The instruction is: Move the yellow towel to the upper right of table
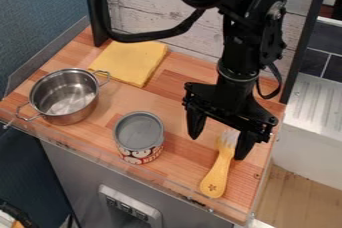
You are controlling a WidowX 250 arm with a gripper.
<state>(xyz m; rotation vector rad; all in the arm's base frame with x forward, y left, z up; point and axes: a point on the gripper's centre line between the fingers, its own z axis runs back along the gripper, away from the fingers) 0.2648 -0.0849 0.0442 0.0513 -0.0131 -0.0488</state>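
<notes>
Over the table (184, 74), the gripper (218, 147) is hanging, fingers apart; pot (65, 96) is exposing its metal floor; towel (130, 62) is lying at upper left; can (140, 139) is showing its grey top; brush (217, 173) is lying near gripper

Even, fairly bright light, probably from overhead, falls on the worktop (182, 147), where shadows are soft. Pale highlights gleam inside the metal pot (65, 96); the white ribbed surface (319, 106) looks bright, and small glints pick out the dark arm (240, 47).
</notes>
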